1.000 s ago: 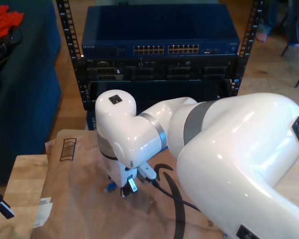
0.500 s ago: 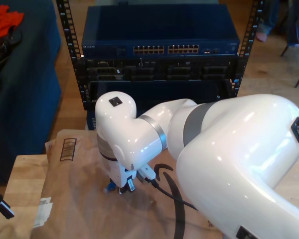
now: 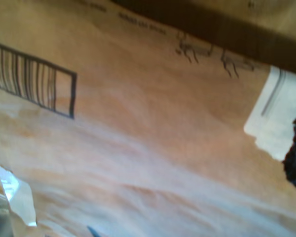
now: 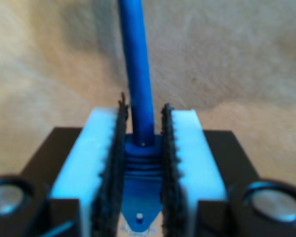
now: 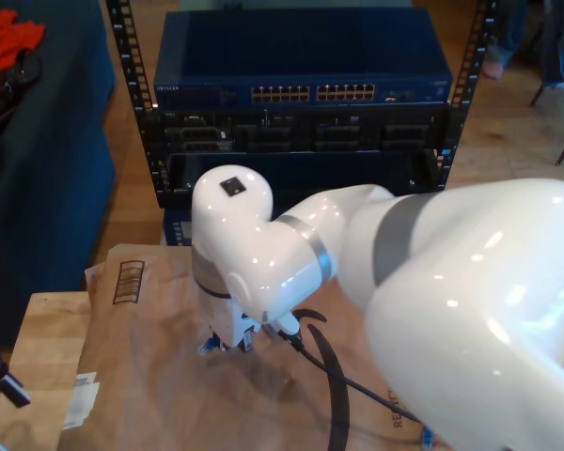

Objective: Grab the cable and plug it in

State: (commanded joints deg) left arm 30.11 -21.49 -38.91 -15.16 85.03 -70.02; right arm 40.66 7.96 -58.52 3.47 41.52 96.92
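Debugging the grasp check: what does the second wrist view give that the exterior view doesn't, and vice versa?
Second wrist view adds: the pads of my second gripper sit either side of the ribbed boot of the cable, which runs straight out between them. The grip looks closed.

Exterior view adds: the switch with its row of ports in the rack, and the white arm bent down with its black cable.

Both: the brown paper and a bit of blue cable at the gripper.
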